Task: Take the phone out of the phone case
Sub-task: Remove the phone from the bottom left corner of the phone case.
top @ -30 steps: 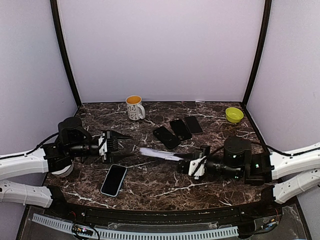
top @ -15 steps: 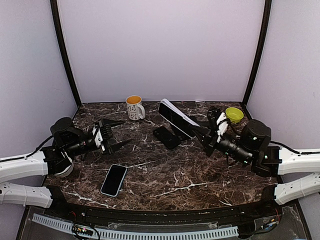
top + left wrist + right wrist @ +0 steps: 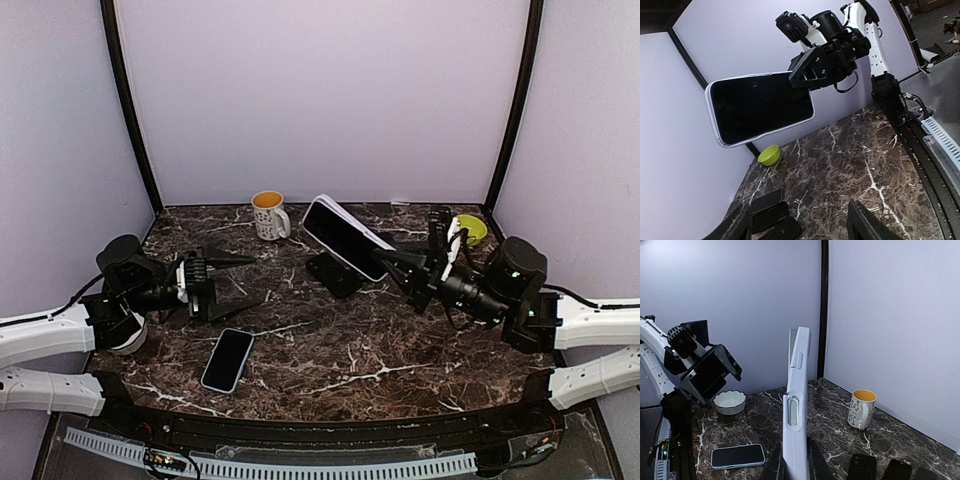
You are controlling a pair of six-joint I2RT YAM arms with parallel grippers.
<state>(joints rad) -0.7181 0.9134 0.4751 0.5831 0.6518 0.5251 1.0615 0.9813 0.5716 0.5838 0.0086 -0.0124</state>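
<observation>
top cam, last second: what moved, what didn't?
The right gripper, shut on the cased phone, swung it from low over the table's middle up and toward the back. It is now held in the air, tilted, with its screen facing the left arm. The left gripper barely shifted and is still open and empty. The loose phone, mug and green bowl stayed put.

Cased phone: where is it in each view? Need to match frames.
Top external: cased phone upper centre, tilted, held aloft.
Left wrist: left of centre, screen toward camera.
Right wrist: centre, upright, edge-on.
Shared landmark: black phones, in all three.
</observation>
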